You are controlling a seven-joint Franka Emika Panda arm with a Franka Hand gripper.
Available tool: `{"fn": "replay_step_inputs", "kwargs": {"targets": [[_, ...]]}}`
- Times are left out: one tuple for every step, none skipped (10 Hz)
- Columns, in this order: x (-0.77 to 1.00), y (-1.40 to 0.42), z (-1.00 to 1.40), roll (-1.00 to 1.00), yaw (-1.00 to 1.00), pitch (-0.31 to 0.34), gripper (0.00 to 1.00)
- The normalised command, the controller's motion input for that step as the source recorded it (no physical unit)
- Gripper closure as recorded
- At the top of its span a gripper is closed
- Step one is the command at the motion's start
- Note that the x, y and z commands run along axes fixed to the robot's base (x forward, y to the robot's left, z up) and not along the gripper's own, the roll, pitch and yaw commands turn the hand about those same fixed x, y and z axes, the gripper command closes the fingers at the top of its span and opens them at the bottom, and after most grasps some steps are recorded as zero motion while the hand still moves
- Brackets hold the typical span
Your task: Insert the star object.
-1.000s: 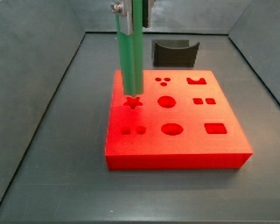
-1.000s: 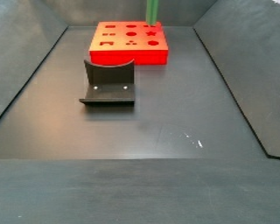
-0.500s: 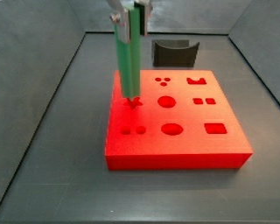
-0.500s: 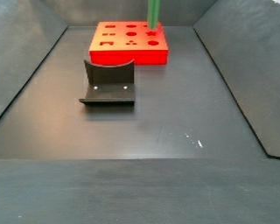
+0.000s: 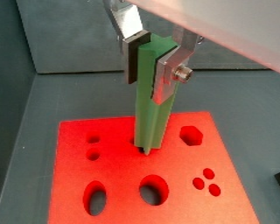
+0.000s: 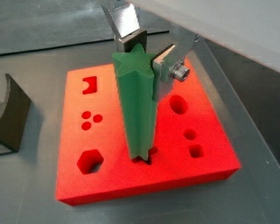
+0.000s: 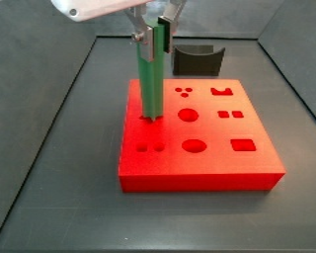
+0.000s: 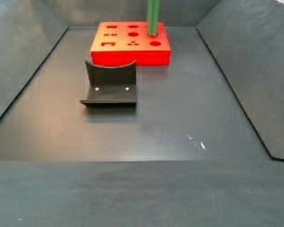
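One red block [image 7: 197,133] filled the centre of a side view, with the fixture [image 7: 197,59] behind it at upper centre. The gripper [image 5: 152,63] stood above the block's left part, its fingers clamped on the star object [image 7: 149,79]. Since a second earlier the upright peg had dropped: its tip, then above the star hole, now sat just over it, so insertion looked about to begin.
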Motion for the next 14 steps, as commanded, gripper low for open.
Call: {"fn": "replay_step_inputs", "kwargs": {"targets": [[-0.41,-0.06,0.00,-0.25,-0.08,-0.117,1.00],[-0.22,0.00,0.00,-0.29,-0.12,-0.151,1.00],[0.00,0.00,-0.09,-0.21,-0.07,-0.141,1.00],[0.18,-0.04,-0.21,-0.11,-0.05,-0.104,1.00],[0.31,0.00,-0.30,-0.09,-0.08,-0.066,1.00],[0.23,0.00,-0.36,-0.08,-0.05,-0.047,1.00],[0.05,0.00,-0.19,0.00,0.00,0.000,1.00],[0.00,0.00,-0.07,0.01,0.00,0.007,1.00],[0.00,-0.07,-0.53,0.22,-0.09,0.209,1.00],[0.14,-0.03,-0.16,0.29,-0.21,0.366,1.00],[0.22,-0.05,-0.17,0.26,-0.26,0.396,1.00],[0.29,-0.43,-0.41,0.10,-0.20,0.341,1.00],[0.28,-0.48,-0.45,0.05,-0.15,0.344,1.00],[0.26,-0.47,-0.41,0.01,-0.21,0.374,1.00]]}}
